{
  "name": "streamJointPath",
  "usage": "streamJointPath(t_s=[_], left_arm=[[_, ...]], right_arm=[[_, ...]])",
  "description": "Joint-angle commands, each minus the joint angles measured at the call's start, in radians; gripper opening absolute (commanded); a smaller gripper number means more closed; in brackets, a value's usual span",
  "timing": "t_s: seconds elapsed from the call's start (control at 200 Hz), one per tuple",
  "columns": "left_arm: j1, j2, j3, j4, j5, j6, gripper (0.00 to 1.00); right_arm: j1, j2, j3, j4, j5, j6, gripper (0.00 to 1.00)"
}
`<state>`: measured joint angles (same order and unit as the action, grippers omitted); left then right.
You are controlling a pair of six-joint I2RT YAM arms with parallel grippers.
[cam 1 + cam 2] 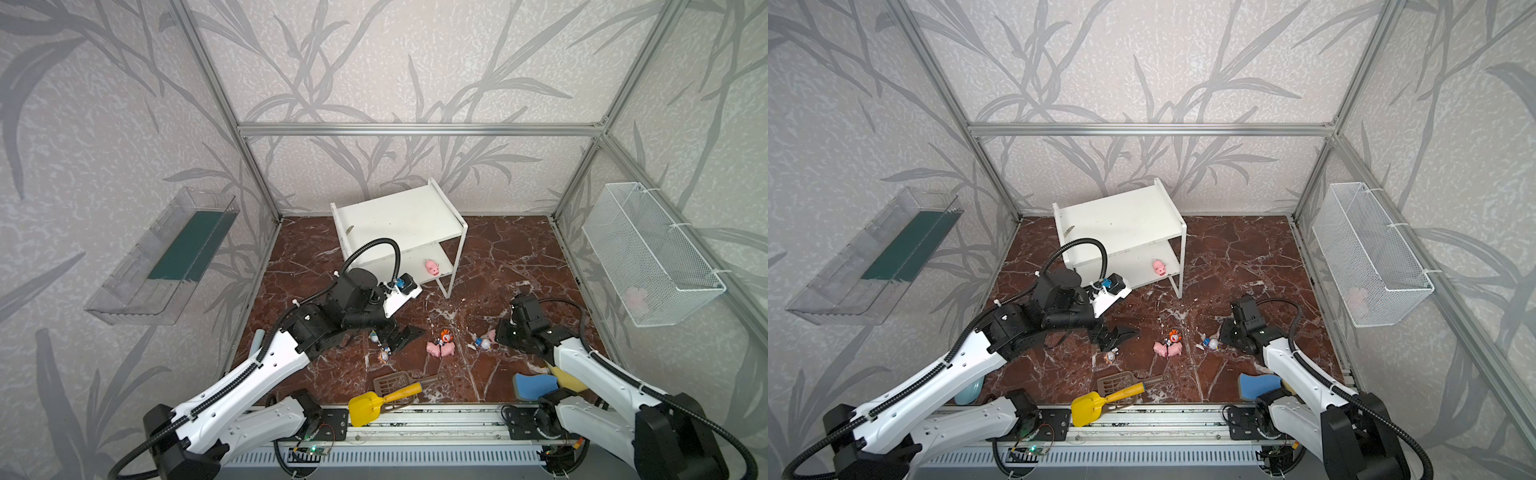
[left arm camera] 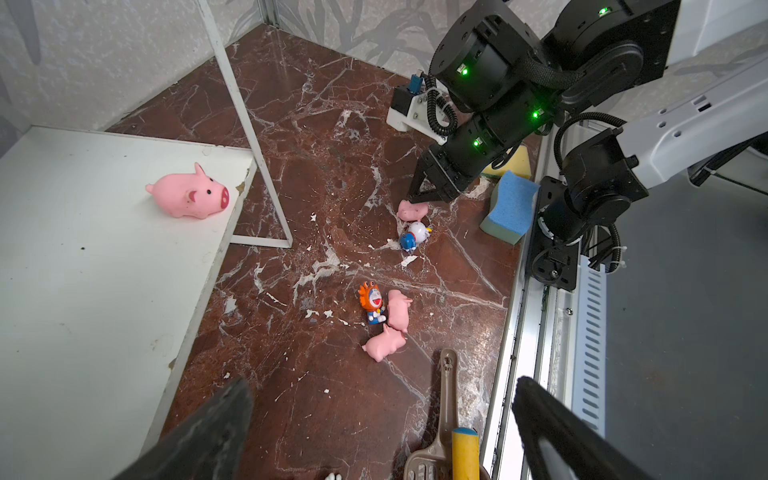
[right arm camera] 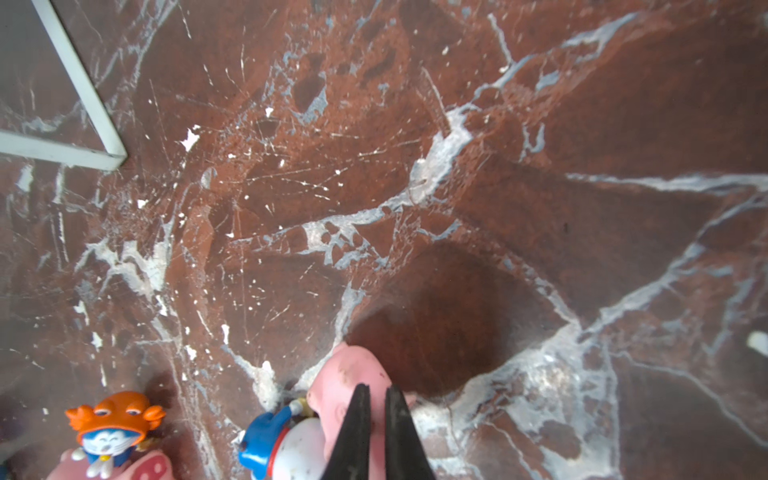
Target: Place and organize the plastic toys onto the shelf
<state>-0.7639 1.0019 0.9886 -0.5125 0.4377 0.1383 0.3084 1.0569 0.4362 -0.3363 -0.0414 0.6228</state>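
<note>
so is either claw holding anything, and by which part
The right claw is shut on a pink pig, pinching its upper side; exact part unclear. The left claw is open, empty.

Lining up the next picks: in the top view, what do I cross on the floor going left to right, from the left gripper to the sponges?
left gripper → orange-headed figurine → white-headed figurine → blue sponge. Pink pigs overlap the figurines, so omitted.

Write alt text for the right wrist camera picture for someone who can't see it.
The right claw, black fingers nearly touching, is shut on a pink pig lying on red-brown marble floor, with a white-and-blue figurine against the pig. Nearby are an orange-hooded figurine beside a second pig and a thin white shelf leg.
</note>
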Motion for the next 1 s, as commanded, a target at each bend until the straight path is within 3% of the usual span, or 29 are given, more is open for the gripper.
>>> streamJointPath(t_s=[0.0, 0.19, 0.36, 0.51, 0.78, 0.995], left_arm=[[0.0, -0.009, 0.018, -0.001, -0.008, 0.02, 0.99], [-0.001, -0.009, 0.018, 0.001, -0.01, 0.021, 0.99], [0.0, -0.009, 0.017, 0.001, -0.014, 0.021, 0.99], [0.0, -0.013, 0.015, 0.003, -0.019, 0.023, 0.99], [0.001, -0.018, 0.009, 0.007, -0.034, 0.026, 0.99], [0.001, -0.007, 0.012, 0.007, -0.026, 0.023, 0.99]], right_arm=[[0.003, -0.001, -0.001, 0.026, -0.032, -0.011, 0.05], [0.003, -0.024, 0.012, 0.017, 0.042, 0.001, 0.0], [0.002, -0.009, 0.009, 0.014, 0.223, 0.086, 0.0], [0.001, 0.032, 0.07, -0.043, 0.358, 0.074, 0.0], [0.045, 0.153, 0.108, -0.021, 0.369, 0.029, 0.03], [0.165, 0.192, 0.114, 0.008, 0.399, 0.025, 0.08]])
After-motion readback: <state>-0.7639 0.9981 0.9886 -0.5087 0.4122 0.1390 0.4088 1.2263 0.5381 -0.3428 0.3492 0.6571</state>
